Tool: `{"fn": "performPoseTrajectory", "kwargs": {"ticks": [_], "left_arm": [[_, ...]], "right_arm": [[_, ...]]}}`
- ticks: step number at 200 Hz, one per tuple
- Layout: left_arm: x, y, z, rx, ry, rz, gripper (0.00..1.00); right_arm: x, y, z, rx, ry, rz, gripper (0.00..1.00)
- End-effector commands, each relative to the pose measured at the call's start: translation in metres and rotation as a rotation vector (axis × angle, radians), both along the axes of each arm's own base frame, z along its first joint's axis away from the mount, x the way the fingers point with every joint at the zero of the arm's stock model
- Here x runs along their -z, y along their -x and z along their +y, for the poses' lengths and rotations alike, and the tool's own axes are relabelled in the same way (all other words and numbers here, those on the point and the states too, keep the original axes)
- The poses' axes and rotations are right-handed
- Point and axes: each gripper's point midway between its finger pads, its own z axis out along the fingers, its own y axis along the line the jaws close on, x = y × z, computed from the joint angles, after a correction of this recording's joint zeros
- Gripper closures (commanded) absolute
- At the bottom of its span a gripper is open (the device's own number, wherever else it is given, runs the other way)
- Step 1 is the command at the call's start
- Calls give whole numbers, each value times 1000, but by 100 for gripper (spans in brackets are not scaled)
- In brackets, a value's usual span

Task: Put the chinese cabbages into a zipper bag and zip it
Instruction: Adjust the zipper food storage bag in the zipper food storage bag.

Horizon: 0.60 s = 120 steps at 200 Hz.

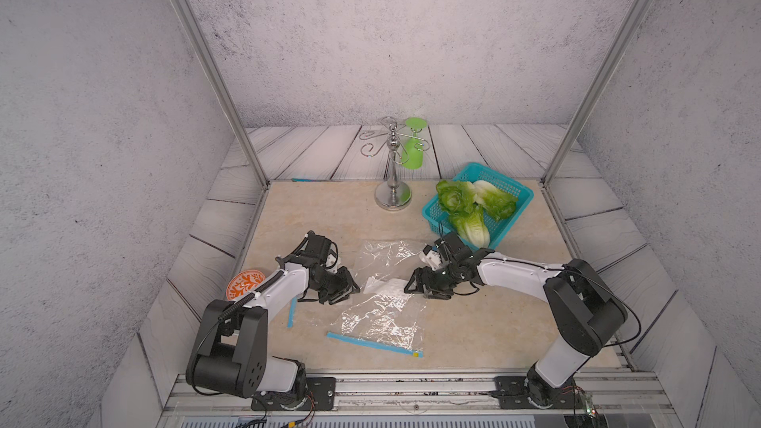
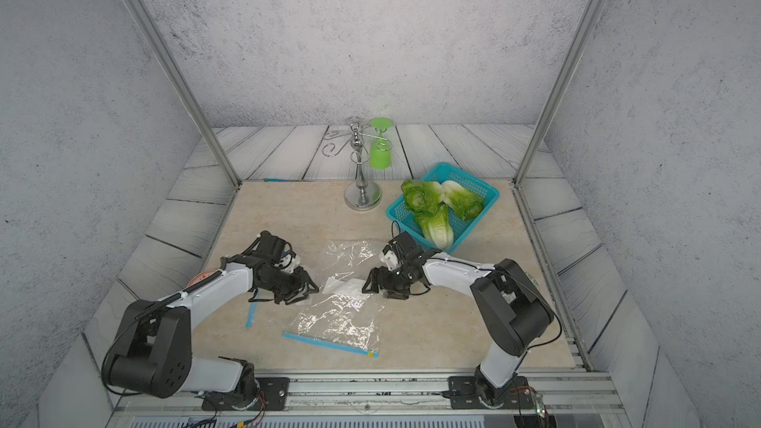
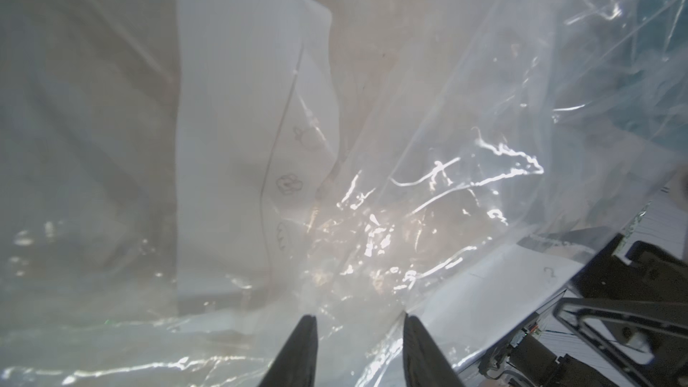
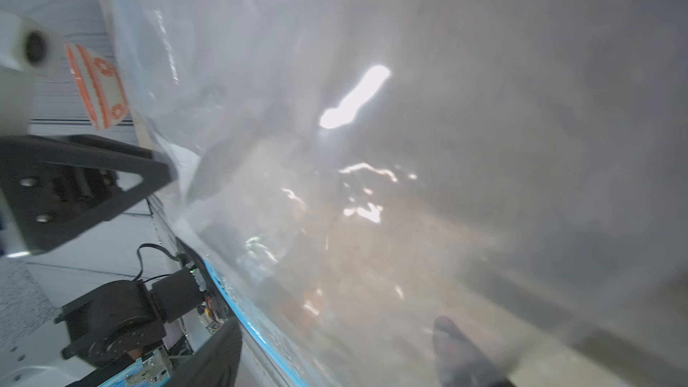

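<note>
**Chinese cabbages** [image 1: 473, 207]: three heads, all lying in the teal basket [image 1: 431, 212] at the back right of the table [image 1: 473, 323]. Their leaves overlap, and one white stem end points toward the right arm.

**Zipper bag** [image 1: 379, 319]: clear and crumpled, lying flat at the table's centre between the two arms, apart from the basket. Its blue zipper strip [image 1: 372, 343] runs along the near edge. A white label [image 1: 385, 284] shows in the film between the grippers.

**Left gripper** [image 1: 348, 292]: low at the bag's left edge. In the left wrist view the fingers [image 3: 298, 351] stand partly apart, with film spread ahead of and between them. Whether they touch the film cannot be told.

**Right gripper** [image 1: 414, 288]: low at the bag's right side, facing the left gripper across the label. In the right wrist view the jaws are wide apart — one finger [image 4: 458, 348] shows blurred through the film, the other sits on the clear side beside the blue strip. They are clamped on nothing.

**Other items**: a green goblet [image 1: 413, 150] hangs upside down on a chrome stand [image 1: 393, 195] at the back. An orange-patterned dish [image 1: 245, 284] lies partly hidden by the left arm.
</note>
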Motion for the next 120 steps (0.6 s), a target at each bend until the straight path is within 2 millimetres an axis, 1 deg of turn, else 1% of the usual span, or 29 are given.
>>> {"fn": "performPoseTrajectory", "kwargs": {"ticks": [1, 7, 15, 34, 41, 51, 62, 72, 89, 96, 100, 108, 115, 120], "left_arm": [[-4, -5, -9, -32, 39, -20, 67], [-4, -4, -10, -34, 41, -19, 69], [-4, -3, -10, -34, 42, -18, 71], [-10, -1, -9, -30, 36, -24, 71], [-16, -1, -7, -19, 20, -34, 70], [-27, -1, -1, 5, -27, -58, 68], [-48, -6, 9, 34, -94, -117, 61], [-71, -11, 21, 65, -178, -179, 55], [-112, -19, 40, 130, -328, -302, 49], [-124, -18, 44, 171, -384, -338, 48], [-129, -17, 44, 196, -406, -359, 48], [-138, -14, 37, 258, -417, -402, 48], [-140, -10, 29, 304, -414, -428, 48], [-138, -7, 22, 334, -400, -440, 47]], "right_arm": [[-10, -12, 18, -44, -117, -97, 23], [-11, -13, 18, -53, -120, -104, 28], [-17, -12, 20, -72, -135, -119, 34], [-35, -14, 22, -80, -157, -150, 61], [-40, -13, 20, -83, -142, -145, 70], [-47, -11, 17, -101, -104, -128, 78], [-58, -10, 14, -119, -68, -104, 81], [-67, -8, 12, -137, -62, -60, 82], [-73, -6, 3, -170, -23, 4, 83], [-74, -7, 1, -191, -4, 21, 83], [-76, -7, 1, -207, 5, 28, 83], [-76, -10, 1, -243, 30, 34, 83], [-75, -15, 2, -271, 60, 34, 83], [-74, -20, 2, -292, 83, 30, 83]]}}
